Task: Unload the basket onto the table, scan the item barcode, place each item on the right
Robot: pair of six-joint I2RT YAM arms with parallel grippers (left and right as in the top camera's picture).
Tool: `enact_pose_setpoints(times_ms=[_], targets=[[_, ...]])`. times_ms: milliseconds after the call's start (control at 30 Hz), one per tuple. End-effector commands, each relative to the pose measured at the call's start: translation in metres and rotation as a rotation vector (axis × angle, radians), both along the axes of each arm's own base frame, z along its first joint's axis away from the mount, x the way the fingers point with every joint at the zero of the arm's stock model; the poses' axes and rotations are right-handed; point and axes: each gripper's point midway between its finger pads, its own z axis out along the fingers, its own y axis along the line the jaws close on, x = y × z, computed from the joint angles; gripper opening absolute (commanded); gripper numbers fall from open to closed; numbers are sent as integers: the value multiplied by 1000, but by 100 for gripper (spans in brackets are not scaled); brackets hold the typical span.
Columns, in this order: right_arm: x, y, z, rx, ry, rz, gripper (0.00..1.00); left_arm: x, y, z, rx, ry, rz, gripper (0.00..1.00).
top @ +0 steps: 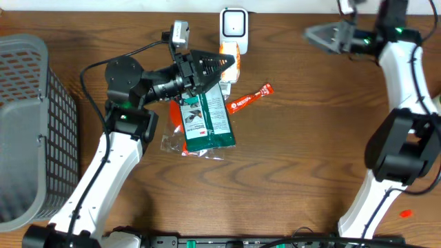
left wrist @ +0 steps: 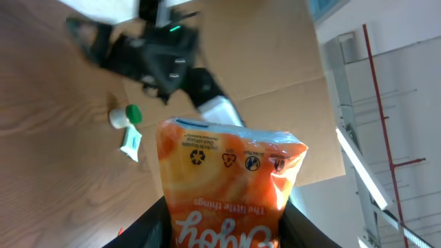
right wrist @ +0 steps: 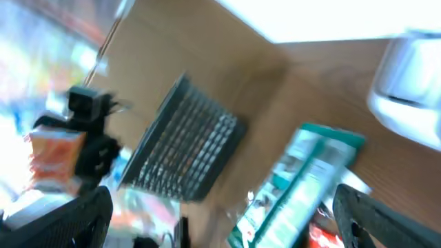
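Your left arm (top: 110,158) bends at the elbow and stretches toward the white box-shaped barcode scanner (top: 233,25). Its left hand (top: 222,65) points toward the right hand and is clamped on an orange printed foil snack pouch (left wrist: 227,182), held well above the scanner. Your right arm (top: 400,62) stands well to the right of the scanner. Its right hand (top: 322,34) faces the scanner, fingers spread wide, holding nothing. A flat green packet (top: 207,118) and a red sachet (top: 249,100) lie on the wooden desk (top: 296,151), nearer you than the scanner. A grey mesh basket (top: 27,103) sits far to the scanner's left.
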Motion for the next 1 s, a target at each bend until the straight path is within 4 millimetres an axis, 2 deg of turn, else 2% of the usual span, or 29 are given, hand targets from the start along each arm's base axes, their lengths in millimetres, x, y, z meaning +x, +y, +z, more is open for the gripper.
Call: enact_pose_setpoints(times_ms=[0, 167, 333, 600, 833, 967], targets=[[-16, 41, 28, 28, 5, 104, 99, 8, -1, -5, 8, -14, 8, 41], [-22, 84, 42, 30, 24, 195, 99, 11, -3, -13, 15, 5, -2, 41], [-32, 107, 54, 31, 42, 246, 98, 12, -2, -13, 15, 5, 1, 41], [-50, 118, 77, 31, 69, 273, 95, 17, 5, -13, 16, 4, 23, 41], [-74, 121, 110, 31, -7, 288, 94, 19, 6, -14, 18, 2, 26, 41], [-84, 129, 118, 31, -23, 310, 93, 21, 6, -14, 15, 3, 36, 41]])
